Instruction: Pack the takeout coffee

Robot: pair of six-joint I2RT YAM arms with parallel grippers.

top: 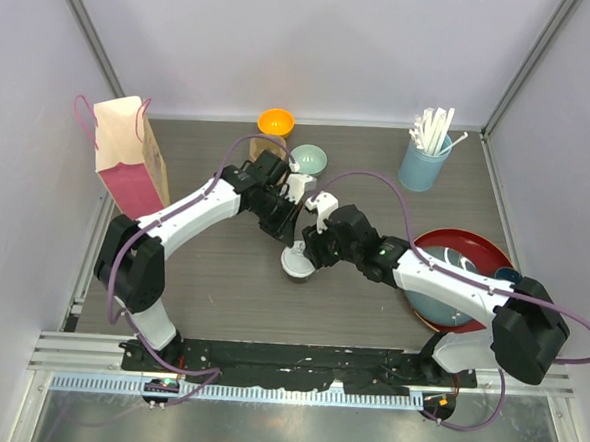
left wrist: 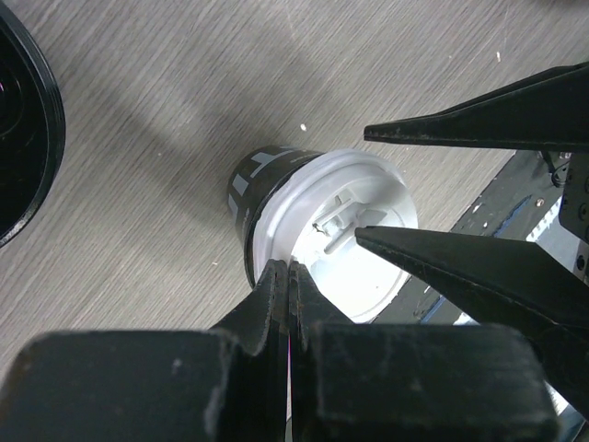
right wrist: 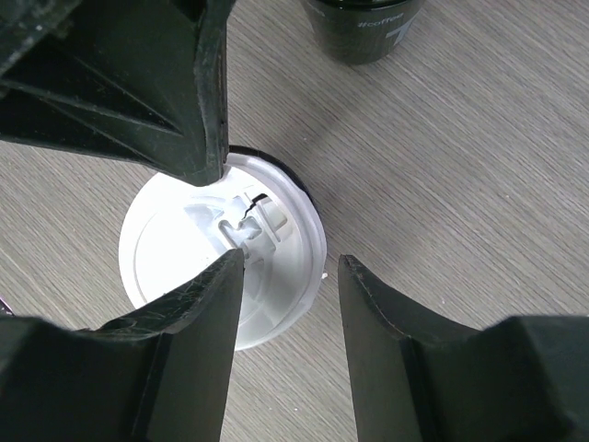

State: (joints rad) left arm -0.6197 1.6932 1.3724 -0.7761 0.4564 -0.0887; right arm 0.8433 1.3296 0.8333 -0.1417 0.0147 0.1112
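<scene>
A black paper coffee cup (left wrist: 262, 180) with a white lid (left wrist: 368, 267) stands on the wooden table. It also shows in the top view (top: 296, 267) and the right wrist view (right wrist: 175, 276). My left gripper (left wrist: 291, 273) is shut and empty, its tips touching the lid's rim; in the top view it (top: 290, 241) is just behind the cup. My right gripper (right wrist: 287, 267) is open above the cup, one finger over the lid and the other past its edge; in the top view it (top: 309, 250) meets the left gripper. A second black cup (right wrist: 363, 28) stands close by, with no lid seen.
A paper bag with pink handles (top: 129, 156) stands at the back left. An orange bowl (top: 275, 123) and a pale blue bowl (top: 310, 160) sit at the back. A light-blue tumbler of straws (top: 424, 161) is back right. A red tray (top: 474, 244) holds a blue dish on the right.
</scene>
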